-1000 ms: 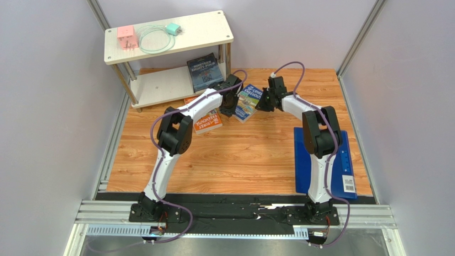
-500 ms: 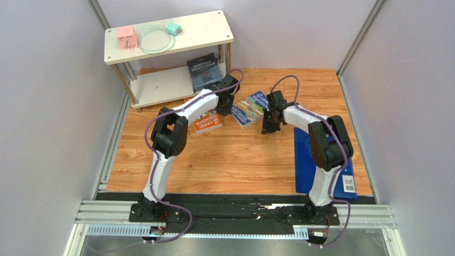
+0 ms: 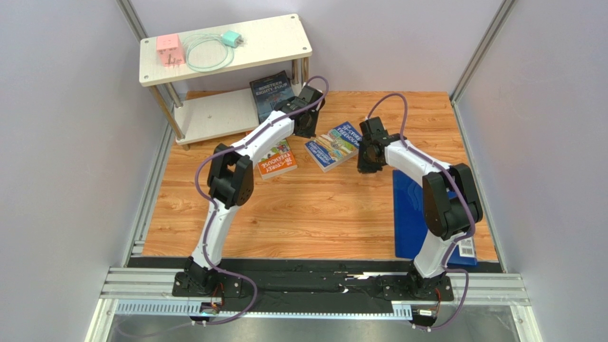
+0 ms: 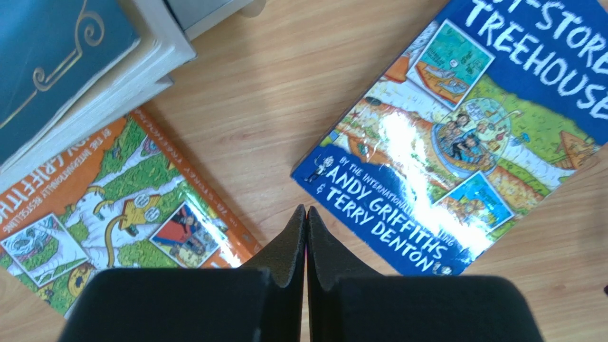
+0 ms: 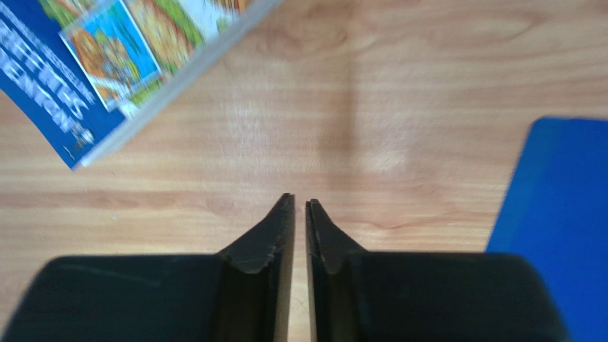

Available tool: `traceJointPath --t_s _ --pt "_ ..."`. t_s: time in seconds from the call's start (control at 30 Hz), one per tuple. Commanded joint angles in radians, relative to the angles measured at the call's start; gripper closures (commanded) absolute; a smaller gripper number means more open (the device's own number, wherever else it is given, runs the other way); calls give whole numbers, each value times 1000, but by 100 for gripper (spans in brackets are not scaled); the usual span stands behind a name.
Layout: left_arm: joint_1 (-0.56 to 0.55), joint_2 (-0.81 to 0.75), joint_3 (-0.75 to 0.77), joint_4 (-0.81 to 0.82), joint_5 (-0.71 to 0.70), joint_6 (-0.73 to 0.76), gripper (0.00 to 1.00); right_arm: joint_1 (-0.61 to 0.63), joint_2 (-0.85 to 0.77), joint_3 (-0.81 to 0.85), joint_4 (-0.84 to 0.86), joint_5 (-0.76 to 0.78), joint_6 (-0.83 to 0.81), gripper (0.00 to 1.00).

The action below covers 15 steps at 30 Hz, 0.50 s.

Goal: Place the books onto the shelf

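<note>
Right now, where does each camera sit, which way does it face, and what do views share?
Top external: above and behind the bases, looking down on table and shelf; left arm, right arm whole.
Left wrist: on that arm, looking down past shut left claw at orange book, blue book.
Right wrist: looking down past barely parted right claw at wood, blue sheet.
Shared: blue book shows in all three.

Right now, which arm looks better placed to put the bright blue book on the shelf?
Probably left: the left tool hangs between the bright blue book and the shelf; the right tool is across the book, farther from the shelf.
</note>
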Motion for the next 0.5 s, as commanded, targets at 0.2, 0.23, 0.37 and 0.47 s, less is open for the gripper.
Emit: traceJointPath --t_s 0.2,0.23,0.37,0.47 --pt "1 160 227 -115 -26 -2 100 -82 115 293 47 129 18 46" --pt "-1 166 240 -121 -35 -4 100 -82 155 337 36 134 9 44" --pt "-9 207 315 -170 -78 -2 100 -86 250 431 -2 139 1 30" --pt "-10 256 388 -213 -99 -2 100 -86 295 460 -24 114 12 29"
